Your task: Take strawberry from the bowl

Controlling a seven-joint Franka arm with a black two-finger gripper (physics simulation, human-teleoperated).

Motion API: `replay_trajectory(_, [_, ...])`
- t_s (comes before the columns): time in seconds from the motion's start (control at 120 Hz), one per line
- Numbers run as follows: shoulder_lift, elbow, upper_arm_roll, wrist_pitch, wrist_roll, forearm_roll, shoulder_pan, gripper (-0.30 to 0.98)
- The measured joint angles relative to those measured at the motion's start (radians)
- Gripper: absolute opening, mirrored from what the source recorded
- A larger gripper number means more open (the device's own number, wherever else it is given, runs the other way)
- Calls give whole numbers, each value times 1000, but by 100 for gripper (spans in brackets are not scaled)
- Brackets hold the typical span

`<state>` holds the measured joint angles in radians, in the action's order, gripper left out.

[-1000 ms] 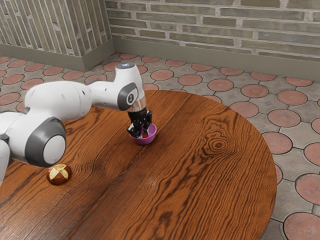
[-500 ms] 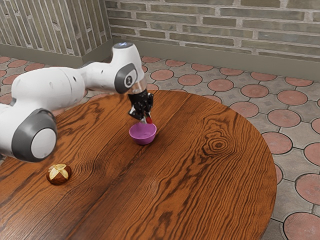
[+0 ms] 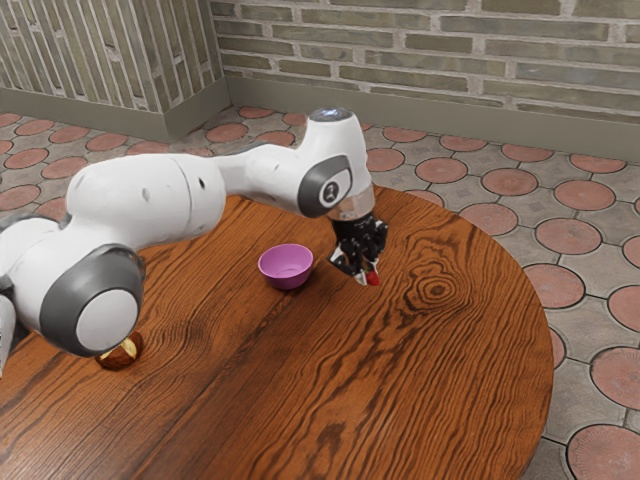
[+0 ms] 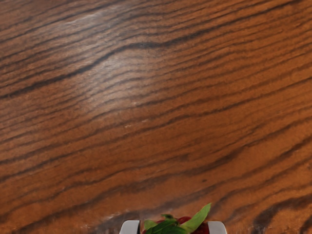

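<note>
The main part of the task is done: the strawberry [image 3: 373, 279] is out of the pink-purple bowl [image 3: 286, 270], which stands upright and empty on the round wooden table [image 3: 450, 360]. The claw [image 3: 367, 279] grips the strawberry, one pale fingertip [image 4: 129, 227] against each side of it in the wrist view, its green leaves between them. The fruit is beside the bowl, towards the exterior view's right, and apart from it. It looks low over the wood, though whether it touches cannot be told. What is left, by judgement, is only to set it down and let go, if the task wants it placed at all.

Half a second ago the claw had the fruit just above the bowl's rim, and half a second before that it was down inside the bowl. Since then the robot has carried it sideways, clear of the rim, while the bowl has stayed where it was. The scored bread roll [image 3: 123, 353] has not moved either, but the white arm [image 3: 150, 205] now covers part of it.
</note>
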<state>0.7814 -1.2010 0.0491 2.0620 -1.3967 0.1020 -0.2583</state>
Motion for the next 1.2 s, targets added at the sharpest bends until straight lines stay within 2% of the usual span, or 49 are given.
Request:
replay_trajectory(0.433, [76,2,-41,41,-3,0,-7,-7])
replay_trajectory(0.642, [71,-2,-46,72,-1,17,-4,32])
replay_trajectory(0.775, [58,-11,-42,70,3,16,-9,48])
replay_trajectory(0.867, [-33,-17,-38,14,32,-4,-15,55])
replay_trajectory(1.058, [-408,-39,-41,-243,166,-76,-14,62])
replay_trajectory(1.2, [-548,-161,-38,-366,373,-89,124,64])
